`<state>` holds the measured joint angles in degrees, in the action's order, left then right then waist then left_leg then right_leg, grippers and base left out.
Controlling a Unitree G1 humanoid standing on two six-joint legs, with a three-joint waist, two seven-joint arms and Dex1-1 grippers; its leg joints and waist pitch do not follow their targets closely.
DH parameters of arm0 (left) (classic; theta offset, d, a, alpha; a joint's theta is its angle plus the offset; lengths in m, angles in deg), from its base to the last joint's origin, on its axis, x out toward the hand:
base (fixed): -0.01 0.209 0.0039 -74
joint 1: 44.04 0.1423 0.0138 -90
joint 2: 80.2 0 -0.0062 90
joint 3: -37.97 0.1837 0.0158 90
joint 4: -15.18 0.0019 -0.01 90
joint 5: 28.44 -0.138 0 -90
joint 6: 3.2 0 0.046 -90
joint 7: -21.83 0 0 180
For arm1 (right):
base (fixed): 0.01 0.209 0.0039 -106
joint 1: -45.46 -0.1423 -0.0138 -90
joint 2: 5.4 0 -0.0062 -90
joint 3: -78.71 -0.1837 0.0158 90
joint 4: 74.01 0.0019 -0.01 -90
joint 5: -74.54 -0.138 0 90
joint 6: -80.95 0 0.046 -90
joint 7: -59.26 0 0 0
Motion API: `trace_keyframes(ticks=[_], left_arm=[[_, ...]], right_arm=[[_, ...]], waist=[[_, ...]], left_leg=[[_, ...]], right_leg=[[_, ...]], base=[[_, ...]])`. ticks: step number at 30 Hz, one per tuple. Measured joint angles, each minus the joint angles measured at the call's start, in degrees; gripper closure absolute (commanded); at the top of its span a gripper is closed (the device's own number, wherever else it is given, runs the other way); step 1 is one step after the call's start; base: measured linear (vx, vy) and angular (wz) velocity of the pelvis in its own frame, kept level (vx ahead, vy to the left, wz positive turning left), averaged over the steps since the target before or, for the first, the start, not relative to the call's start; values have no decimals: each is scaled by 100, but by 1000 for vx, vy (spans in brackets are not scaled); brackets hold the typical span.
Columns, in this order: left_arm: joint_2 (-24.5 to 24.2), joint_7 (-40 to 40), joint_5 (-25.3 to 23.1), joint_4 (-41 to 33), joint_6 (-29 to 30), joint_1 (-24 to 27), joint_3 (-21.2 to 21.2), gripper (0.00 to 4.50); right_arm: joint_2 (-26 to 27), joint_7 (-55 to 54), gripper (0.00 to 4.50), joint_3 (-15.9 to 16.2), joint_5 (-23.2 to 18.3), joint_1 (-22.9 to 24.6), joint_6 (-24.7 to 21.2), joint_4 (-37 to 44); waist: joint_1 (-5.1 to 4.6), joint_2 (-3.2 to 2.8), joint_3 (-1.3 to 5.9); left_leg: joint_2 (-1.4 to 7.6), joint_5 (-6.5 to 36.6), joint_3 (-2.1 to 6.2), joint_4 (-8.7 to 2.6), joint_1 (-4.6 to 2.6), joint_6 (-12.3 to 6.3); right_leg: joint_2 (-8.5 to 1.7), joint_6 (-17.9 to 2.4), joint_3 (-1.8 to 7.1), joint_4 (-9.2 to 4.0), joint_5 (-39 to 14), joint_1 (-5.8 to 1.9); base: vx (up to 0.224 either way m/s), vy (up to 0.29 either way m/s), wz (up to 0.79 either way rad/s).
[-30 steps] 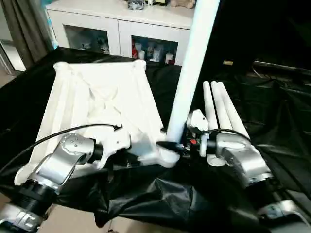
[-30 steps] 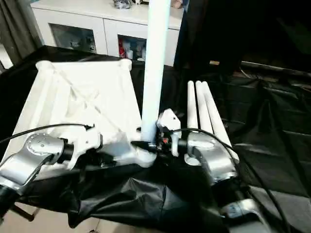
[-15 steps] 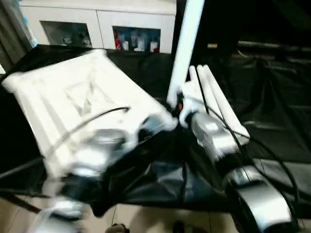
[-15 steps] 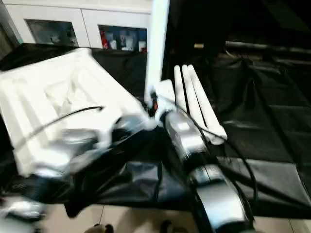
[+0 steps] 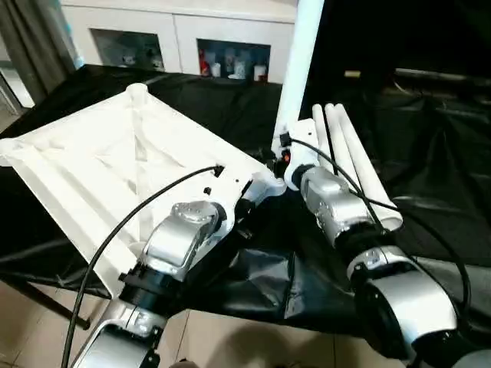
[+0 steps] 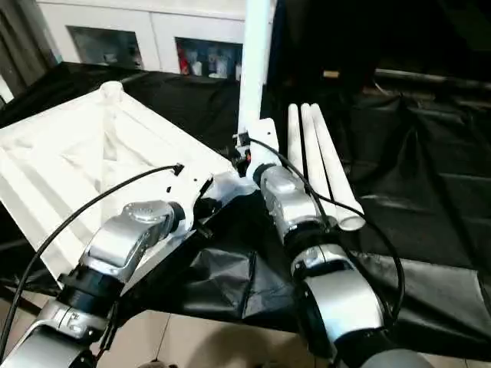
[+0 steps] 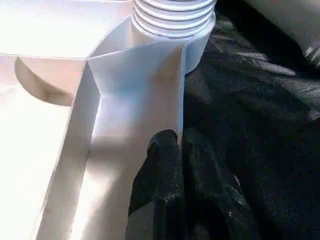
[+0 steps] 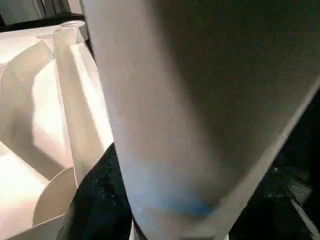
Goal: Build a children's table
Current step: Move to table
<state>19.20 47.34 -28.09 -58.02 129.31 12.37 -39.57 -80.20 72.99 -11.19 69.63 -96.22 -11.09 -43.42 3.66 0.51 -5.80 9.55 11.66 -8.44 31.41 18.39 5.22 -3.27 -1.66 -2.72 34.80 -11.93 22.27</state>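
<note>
Clearly the upturned table top has swung round over the last second, so it now sits at an angle across the black cloth (image 5: 430, 138), where a moment ago its near edge ran square to the robot. Both forearms have closed in on the same near corner. The left gripper (image 7: 165, 165) has its black fingers pressed together on the thin rim wall just beside the corner socket (image 7: 175, 30), where the ribbed end of a leg is seated. The right gripper (image 6: 247, 149) is clamped about the base of that upright leg (image 5: 299, 69), its jaws held apart by the leg's width, and the leg stands as tall and nearly straight as before. Three spare legs (image 5: 349, 165) lie side by side on the cloth just beyond the right forearm, untouched. My reading is that the first leg is being turned or pressed home, with the other three corners yet to be filled.
</note>
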Motion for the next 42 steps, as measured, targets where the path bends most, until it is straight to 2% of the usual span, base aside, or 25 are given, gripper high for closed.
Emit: trace_keyframes(ticks=[4,7,8,10,12,15,18,19,20,23,24,27,28,29,32,35,37,42], left_arm=[[-31,71,23,102,-94,-31,0,450],[-110,188,52,231,-229,-85,24,450],[-150,243,57,275,-318,-87,39,450],[-237,259,57,358,-440,-99,42,450],[-374,286,11,467,-547,-158,36,450],[-618,521,-8,474,-686,-168,34,450],[-799,692,-14,464,-847,-168,24,450],[-851,754,-12,461,-871,-168,24,450],[-908,855,-7,455,-911,-166,28,450],[-1099,1076,1,344,-1015,-82,37,450],[-1143,1142,0,308,-1055,-59,48,450],[-1261,1294,0,219,-1178,11,96,450],[-1293,1327,0,166,-1185,50,103,450],[-1330,1374,-1,78,-1190,112,107,450],[-1401,1507,-1,-137,-1194,252,145,450],[-1453,1607,-1,-282,-1211,335,201,450],[-1458,1659,-1,-351,-1220,385,227,450],[-1554,1693,-4,-506,-1221,495,262,450]], right_arm=[[0,0,260,-18,46,-51,12,-84],[1,1,260,-20,82,-167,18,-239],[2,20,225,-32,88,-193,19,-274],[31,126,190,-54,93,-205,19,-307],[102,191,181,-100,89,-181,-8,-445],[159,388,158,-201,24,-175,20,-475],[181,582,134,-225,-35,-183,17,-517],[183,636,134,-235,-51,-183,17,-527],[183,720,114,-252,-75,-184,17,-525],[183,930,98,-256,-100,-163,-15,-588],[182,987,74,-255,-96,-125,-27,-616],[198,1145,53,-252,-98,-64,4,-610],[197,1192,53,-251,-98,-64,1,-611],[197,1245,86,-250,-98,-64,3,-610],[159,1294,88,-253,-98,-62,1,-611],[160,1306,125,-251,-96,-59,22,-612],[149,1312,131,-240,-69,-50,44,-610],[137,1464,166,-226,-13,-10,53,-599]], waist=[[-16,-3,11],[-20,-29,39],[-19,-40,50],[-25,-43,71],[-65,-40,90],[-116,-66,104],[-150,-79,104],[-154,-85,105],[-155,-84,105],[-158,-84,105],[-146,-83,104],[-138,-80,105],[-138,-80,105],[-136,-80,105],[-97,-79,105],[-49,-79,105],[-29,-77,106],[-28,-74,107]], left_leg=[[1,0,1,2,41,0],[5,-1,2,2,69,-1],[6,-1,2,2,80,-2],[17,-2,-4,3,95,-2],[33,-3,-9,8,102,-2],[69,-22,2,66,140,26],[106,-48,-8,67,174,38],[120,-84,-16,69,178,25],[135,-107,-23,76,182,18],[139,-114,-30,80,205,4],[142,-117,-30,84,215,-1],[145,-122,-37,109,228,-13],[146,-121,-37,114,250,-15],[148,-121,-38,118,255,-15],[151,-122,-44,128,255,-15],[153,-119,-50,150,258,-22],[155,-114,-51,171,262,-31],[156,-103,-53,221,267,-47]], right_leg=[[0,0,-3,-7,0,2],[-1,0,-10,-17,0,22],[-1,-1,-10,-17,1,32],[-1,-2,-22,-16,4,38],[0,-6,-42,-14,15,44],[-3,-14,-99,-7,101,66],[12,-57,-121,-1,109,95],[18,-67,-127,5,99,97],[26,-75,-130,10,92,99],[28,-76,-129,6,91,115],[28,-76,-131,7,91,121],[27,-77,-130,22,92,151],[26,-77,-130,25,92,152],[25,-77,-132,27,92,154],[22,-77,-133,34,92,160],[19,-76,-133,47,93,170],[18,-76,-133,55,93,169],[9,-76,-130,84,93,168]], base=[[0,0,0],[0,0,0],[0,0,0],[0,0,0],[0,0,0],[0,0,0],[0,0,0],[0,0,0],[0,0,0],[0,0,0],[0,0,0],[0,0,0],[0,0,0],[0,0,0],[0,0,0],[0,0,0],[0,0,0],[0,0,0]])
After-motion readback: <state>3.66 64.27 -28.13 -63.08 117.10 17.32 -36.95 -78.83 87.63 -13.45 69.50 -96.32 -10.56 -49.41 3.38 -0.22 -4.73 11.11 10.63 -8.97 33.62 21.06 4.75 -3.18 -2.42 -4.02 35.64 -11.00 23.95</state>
